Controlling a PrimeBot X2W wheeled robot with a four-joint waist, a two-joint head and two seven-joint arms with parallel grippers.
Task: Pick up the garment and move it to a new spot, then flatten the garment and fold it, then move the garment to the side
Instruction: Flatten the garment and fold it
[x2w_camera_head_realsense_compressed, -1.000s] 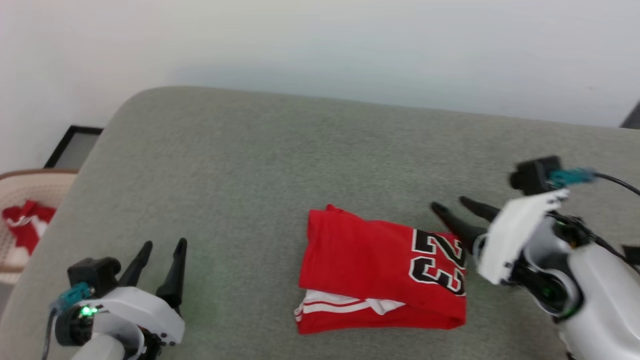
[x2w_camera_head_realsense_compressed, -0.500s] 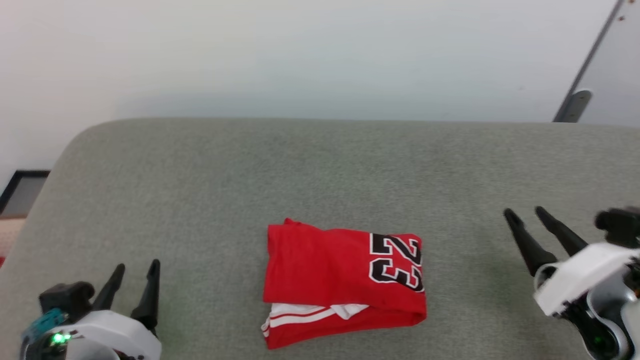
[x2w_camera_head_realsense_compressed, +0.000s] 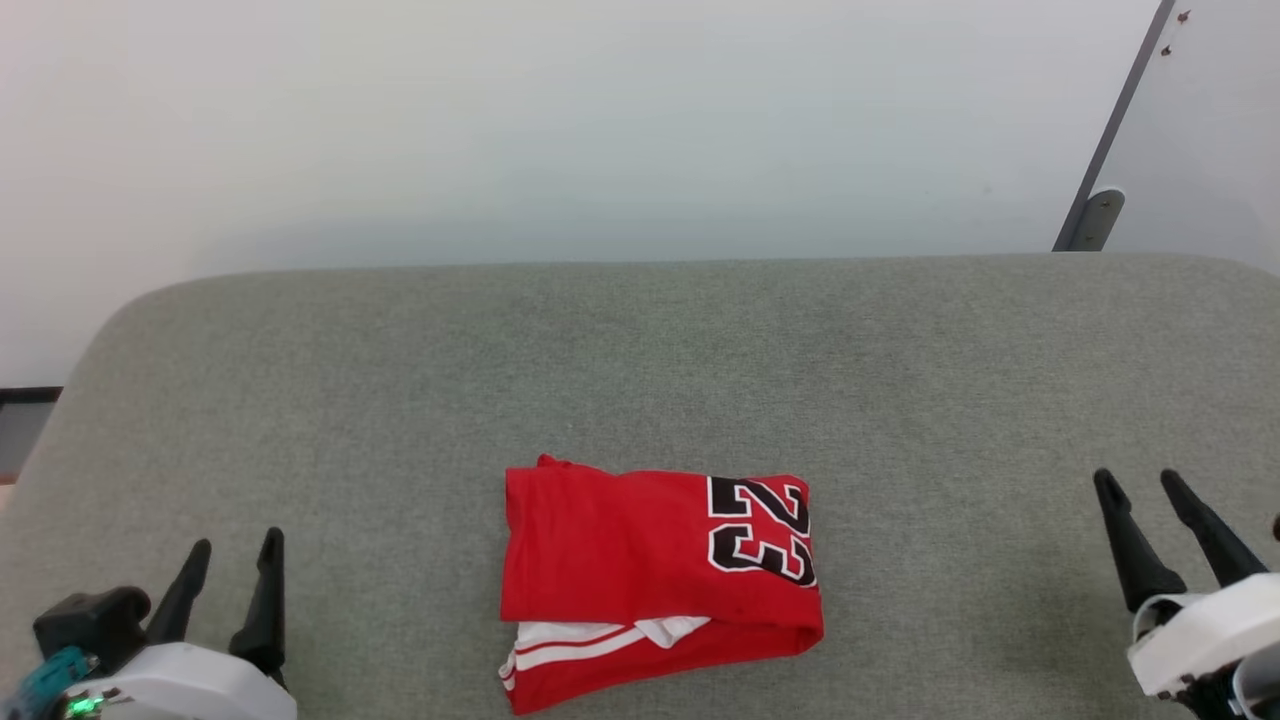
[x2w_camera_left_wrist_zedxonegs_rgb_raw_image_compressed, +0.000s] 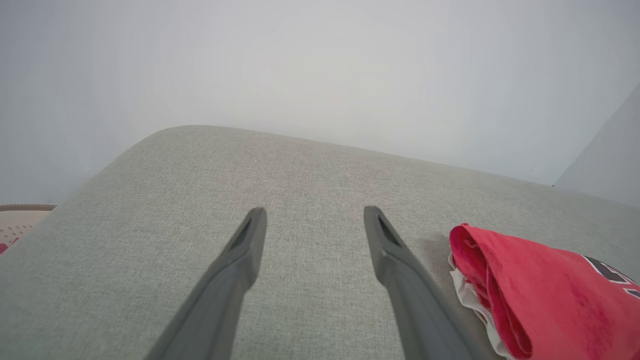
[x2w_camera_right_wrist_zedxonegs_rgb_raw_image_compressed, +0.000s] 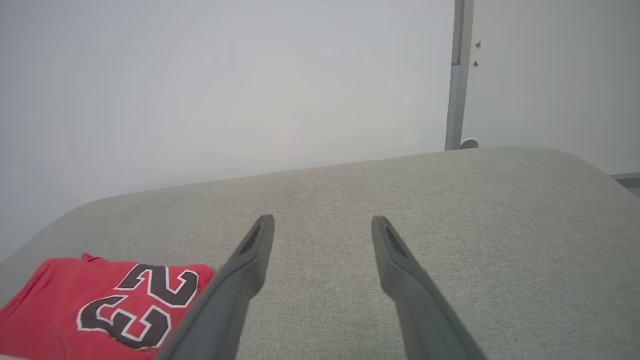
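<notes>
Lying folded into a compact block, the red jersey shirt (x2w_camera_head_realsense_compressed: 620, 560) sits in the lower middle of the head view, on a broad grey fabric cushion (x2w_camera_head_realsense_compressed: 640, 360) with rounded corners. A black number 23 (x2w_camera_head_realsense_compressed: 760, 530) outlined in white runs along the shirt's right-hand side, turned sideways. A white sleeve (x2w_camera_head_realsense_compressed: 580, 640) with red stripes pokes out from under the fold at the lower left edge.

The left hand (x2w_camera_head_realsense_compressed: 237, 542) is at the lower left corner of the frame, its two dark fingers spread apart and gripping nothing, well apart from the shirt. In the left wrist view the left hand (x2w_camera_left_wrist_zedxonegs_rgb_raw_image_compressed: 315, 212) hovers over bare fabric, with the folded edge of the shirt (x2w_camera_left_wrist_zedxonegs_rgb_raw_image_compressed: 550, 295) at the lower right.

The right hand (x2w_camera_head_realsense_compressed: 1135, 478) is at the lower right, also wide open and empty, well clear of the shirt. In its own wrist view the right hand (x2w_camera_right_wrist_zedxonegs_rgb_raw_image_compressed: 324, 220) points across the cushion, with the shirt (x2w_camera_right_wrist_zedxonegs_rgb_raw_image_compressed: 65, 305) at the lower left.

A plain pale wall (x2w_camera_head_realsense_compressed: 600, 130) stands behind the cushion, and a grey post (x2w_camera_head_realsense_compressed: 1105, 130) slants through the upper right.
</notes>
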